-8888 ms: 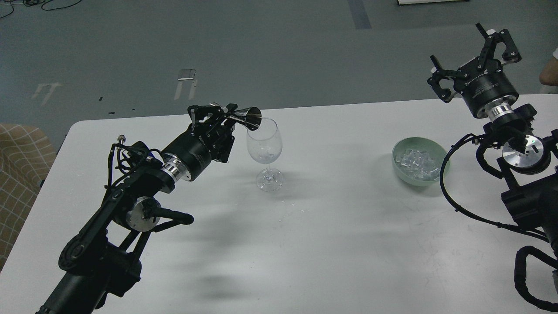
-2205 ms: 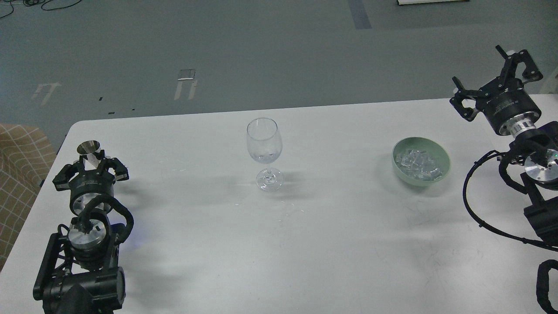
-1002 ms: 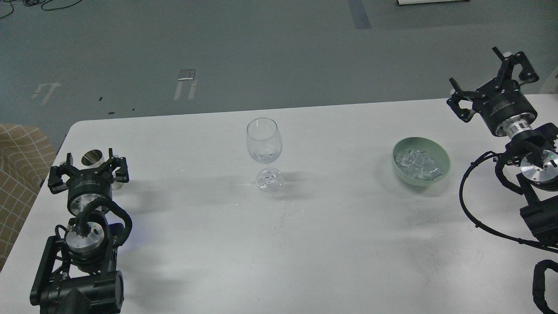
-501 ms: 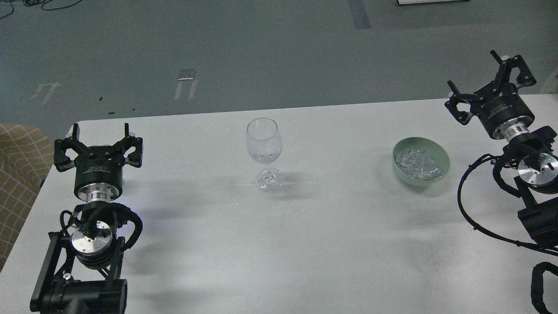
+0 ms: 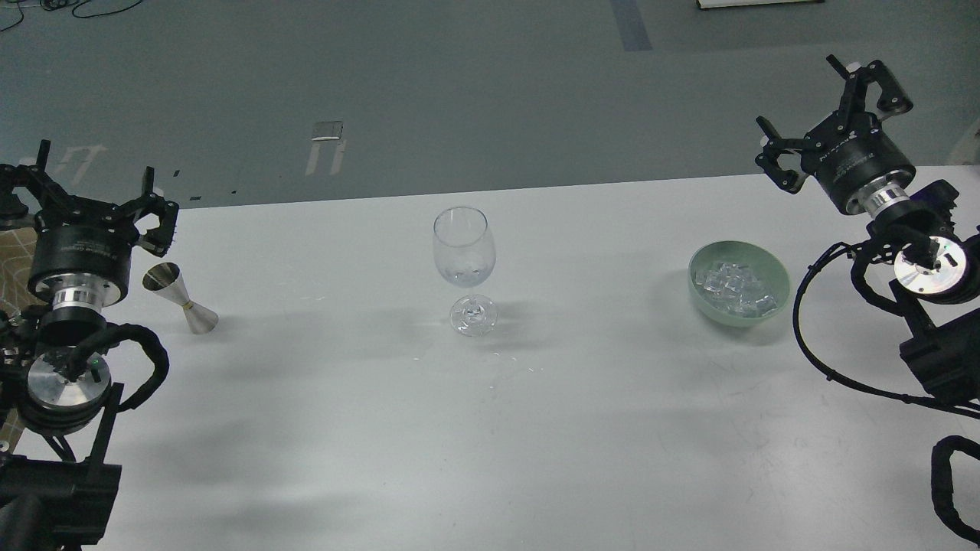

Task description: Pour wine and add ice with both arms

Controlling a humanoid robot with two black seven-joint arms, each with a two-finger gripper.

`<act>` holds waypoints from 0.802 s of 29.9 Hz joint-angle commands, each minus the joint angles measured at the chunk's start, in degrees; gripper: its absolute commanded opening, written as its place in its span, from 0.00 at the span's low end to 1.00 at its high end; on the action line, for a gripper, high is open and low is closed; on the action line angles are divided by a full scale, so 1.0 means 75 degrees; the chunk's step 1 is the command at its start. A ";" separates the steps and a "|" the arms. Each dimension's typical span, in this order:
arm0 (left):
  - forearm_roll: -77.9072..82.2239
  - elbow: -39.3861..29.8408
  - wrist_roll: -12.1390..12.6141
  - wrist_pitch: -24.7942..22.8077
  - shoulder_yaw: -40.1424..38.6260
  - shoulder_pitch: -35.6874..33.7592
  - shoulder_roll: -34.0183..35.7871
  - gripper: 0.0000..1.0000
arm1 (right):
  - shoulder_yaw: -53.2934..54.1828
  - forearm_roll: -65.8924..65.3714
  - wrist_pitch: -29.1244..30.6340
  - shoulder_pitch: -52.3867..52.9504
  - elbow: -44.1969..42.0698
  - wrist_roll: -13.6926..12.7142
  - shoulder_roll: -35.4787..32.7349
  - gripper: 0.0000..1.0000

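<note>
Reaching for the heap of small clear ice cubes [image 5: 735, 289] near the tabletop's [image 5: 536, 428] right edge, the right pincer [image 5: 831, 103], spread and empty, should descend squarely over one cube; the left pincer [image 5: 92, 191] hangs spread.

White table [image 5: 536, 428] has a steel jigger [image 5: 181, 298] on the left, wine glass [image 5: 465, 268] mid, green bowl [image 5: 739, 283] on the right.

Pale green bowl [image 5: 775, 269], silver jigger [image 5: 181, 299], white table [image 5: 536, 428].
</note>
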 commanded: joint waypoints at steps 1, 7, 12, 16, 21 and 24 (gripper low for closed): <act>-0.0006 0.0049 0.0171 -0.0190 -0.0011 -0.0241 0.0416 0.96 | -0.0649 -0.0263 -0.0006 0.0610 -0.0072 0.0005 -0.0066 1.00; -0.0018 0.0693 0.0115 -0.0414 -0.0057 -0.0617 0.0583 0.96 | -0.1773 -0.1071 -0.0018 0.1360 -0.0002 -0.0007 -0.0594 1.00; -0.0123 0.0718 0.0055 -0.0694 -0.0092 -0.0665 0.0688 0.97 | -0.2876 -0.1973 -0.0018 0.1795 0.0021 0.0017 -0.1307 1.00; -0.0158 0.0811 0.0895 -0.1688 -0.0186 -0.0583 0.0794 0.98 | -0.3521 -0.2780 -0.0088 0.1877 0.0547 0.0040 -0.1904 1.00; -0.0217 0.0870 0.1074 -0.1587 -0.0408 -0.0501 0.0408 0.98 | -0.4083 -0.4559 -0.0088 0.2134 0.0853 0.0087 -0.2818 1.00; -0.0229 0.0870 0.1098 -0.1457 -0.0502 -0.0384 0.0430 0.98 | -0.4424 -0.5605 -0.0076 0.2334 0.1075 0.0099 -0.3090 1.00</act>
